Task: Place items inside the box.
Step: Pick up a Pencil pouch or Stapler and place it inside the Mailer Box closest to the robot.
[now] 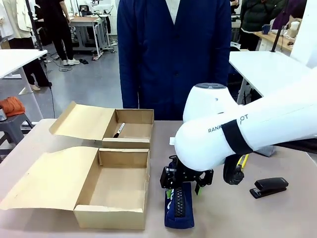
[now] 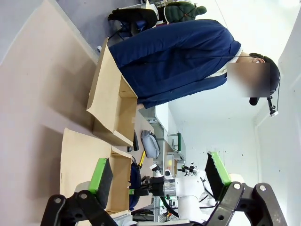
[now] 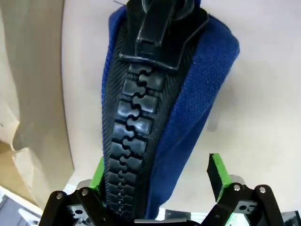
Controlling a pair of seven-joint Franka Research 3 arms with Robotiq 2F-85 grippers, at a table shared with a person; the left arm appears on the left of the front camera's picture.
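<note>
Count: two open boxes. The near box [image 1: 111, 217] has its lid folded out left, and the far box [image 1: 126, 144] has one marker [image 1: 119, 130] in it. One pencil case [image 1: 179, 210] lies flat on the table [image 1: 277, 218], just beside the near box's right wall. There's free tabletop on its other side out to the one stapler [image 1: 269, 187]. The right gripper [image 1: 183, 192] straddles the case, half-wide, one pad against it and a gap at the other. The left gripper [image 2: 159, 172] is spread wide, holding nothing.

I'm seeing the navy pencil case [image 1: 184, 215] lying flat on the table [image 1: 49, 144], just beside the near open box [image 1: 110, 217], with its chunky black zip facing up. A black-and-white marker [image 1: 119, 130] is lying in the far box [image 1: 126, 143]. A black stapler [image 1: 269, 187] is sitting well to the right.
</note>
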